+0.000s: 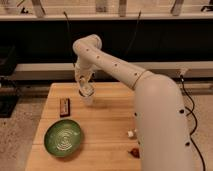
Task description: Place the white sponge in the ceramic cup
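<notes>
Hand (85,85) hangs just above cup (88,96) on table (107,117); we cannot tell its grip, nor whether sponge is in yet.

— What's on the table (107,117)?
— A green bowl (63,138) near the front left corner. Behind it, apart, a dark brown bar (64,106), maybe a snack.
— Anything on the right?
— A small white bit (131,134), and a reddish bit (134,150) nearer the front edge.
</notes>
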`<action>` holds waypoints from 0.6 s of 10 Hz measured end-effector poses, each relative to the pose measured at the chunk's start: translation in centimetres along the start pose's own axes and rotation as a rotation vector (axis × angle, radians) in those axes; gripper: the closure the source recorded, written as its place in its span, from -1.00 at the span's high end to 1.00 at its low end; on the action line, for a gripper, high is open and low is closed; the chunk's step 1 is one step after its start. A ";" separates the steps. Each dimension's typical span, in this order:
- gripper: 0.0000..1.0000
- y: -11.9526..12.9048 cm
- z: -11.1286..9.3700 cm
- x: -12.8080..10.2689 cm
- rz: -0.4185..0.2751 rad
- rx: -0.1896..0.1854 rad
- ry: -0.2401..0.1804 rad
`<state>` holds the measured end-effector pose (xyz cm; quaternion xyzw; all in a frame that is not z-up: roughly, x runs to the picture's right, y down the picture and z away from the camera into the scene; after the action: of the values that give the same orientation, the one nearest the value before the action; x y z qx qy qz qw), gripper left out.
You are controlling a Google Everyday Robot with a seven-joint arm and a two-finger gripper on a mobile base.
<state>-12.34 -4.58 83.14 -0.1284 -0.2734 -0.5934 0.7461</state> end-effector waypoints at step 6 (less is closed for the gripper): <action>0.60 0.8 -0.8 -0.2 0.015 0.035 0.010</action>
<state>-11.42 -4.62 82.46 -0.1147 -0.2789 -0.5834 0.7541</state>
